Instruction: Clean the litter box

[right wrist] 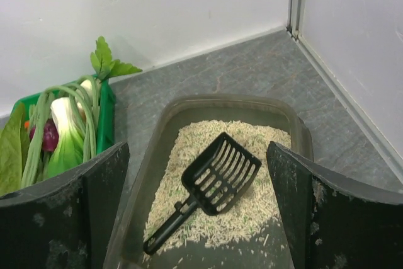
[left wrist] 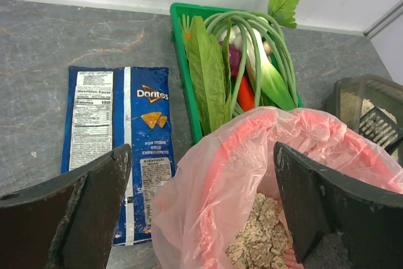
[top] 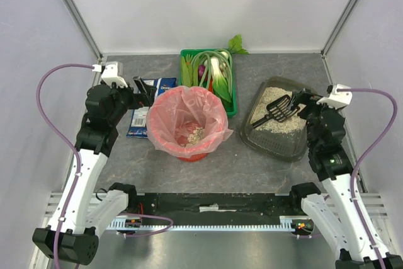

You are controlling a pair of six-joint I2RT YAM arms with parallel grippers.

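Pickup step, with left tool [left wrist: 200,155] and right tool [right wrist: 195,152] both gaping empty: next, lowering right tool onto handle of scoop [right wrist: 221,173] in box [right wrist: 208,101], then clamping.

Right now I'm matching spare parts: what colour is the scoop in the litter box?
The scoop is black; the right wrist view shows it best.

Grey-brown litter box [right wrist: 302,131], beige litter [right wrist: 264,146]; black scoop [right wrist: 211,184]; pink bin bag [top: 187,120]; green crate [top: 232,102].
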